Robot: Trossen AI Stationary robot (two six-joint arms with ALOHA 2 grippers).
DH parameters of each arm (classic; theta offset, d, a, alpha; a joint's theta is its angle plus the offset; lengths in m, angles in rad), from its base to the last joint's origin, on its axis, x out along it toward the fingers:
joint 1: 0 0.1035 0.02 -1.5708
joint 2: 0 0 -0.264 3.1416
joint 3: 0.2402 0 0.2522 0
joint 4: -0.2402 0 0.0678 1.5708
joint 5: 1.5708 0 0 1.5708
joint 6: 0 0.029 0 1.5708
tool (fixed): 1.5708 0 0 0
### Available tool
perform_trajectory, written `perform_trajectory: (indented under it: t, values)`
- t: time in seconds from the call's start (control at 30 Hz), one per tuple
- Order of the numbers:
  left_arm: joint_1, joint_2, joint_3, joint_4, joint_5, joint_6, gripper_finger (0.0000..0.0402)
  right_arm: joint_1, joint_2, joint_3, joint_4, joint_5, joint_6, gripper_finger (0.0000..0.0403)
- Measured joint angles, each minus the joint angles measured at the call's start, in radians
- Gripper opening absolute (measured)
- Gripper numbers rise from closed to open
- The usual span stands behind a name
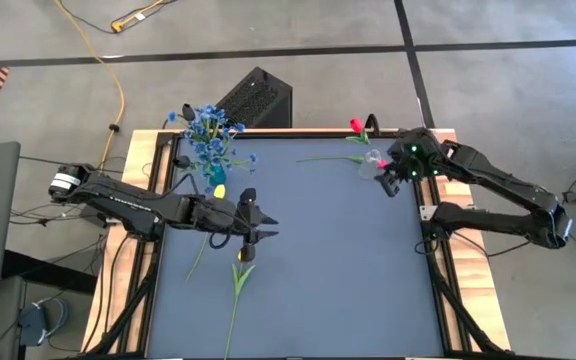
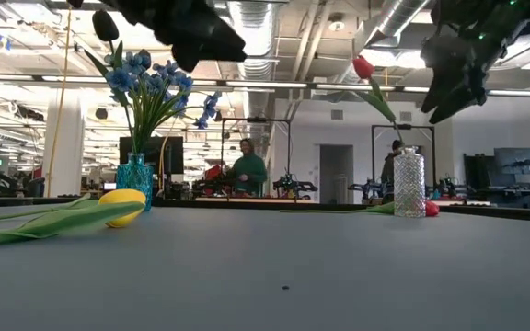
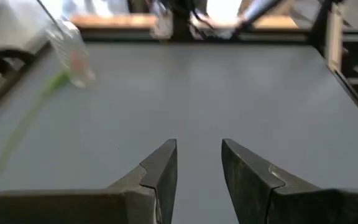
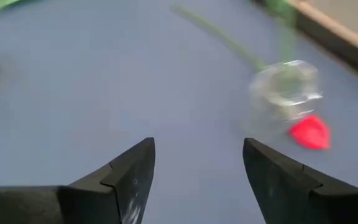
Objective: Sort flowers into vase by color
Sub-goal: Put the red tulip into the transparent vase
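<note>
An open robotics lab: exposed ceiling ducts (image 2: 274, 23), other arm rigs (image 2: 288, 184), a person (image 2: 247, 168) seated behind.

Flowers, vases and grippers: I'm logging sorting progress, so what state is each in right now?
Blue flowers: upright in the teal vase.
Clear vase: upright, holds one red tulip.
Second red tulip: lying on the table beside the clear vase.
Yellow tulip: lying on the table, unsorted.
Left gripper: partly open, empty.
Right gripper: open, empty, above the clear vase.
</note>
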Motion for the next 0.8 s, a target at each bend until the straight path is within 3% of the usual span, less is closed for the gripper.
perform_trajectory:
  t: [0.13,0.33,0.43,0.57,0.8]
  values:
    - [-0.038,0.000,0.000,-0.095,0.035,-0.066,0.0113,0.136,-0.004,0.000,0.011,0.005,0.057,0.0271]
    - [-0.109,-0.010,0.000,-0.368,0.079,-0.264,0.0113,0.378,0.000,0.000,0.056,0.034,0.158,0.0271]
    - [-0.134,-0.010,0.000,-0.422,0.024,-0.343,0.0113,0.508,0.005,0.000,0.066,0.116,0.207,0.0270]
    - [-0.159,-0.010,0.000,-0.369,-0.061,-0.370,0.0113,0.663,0.004,-0.001,0.061,0.250,0.270,0.0270]
    - [-0.189,0.093,0.001,-0.145,-0.053,-0.271,0.0113,0.899,0.003,-0.047,0.062,0.436,0.404,0.0270]
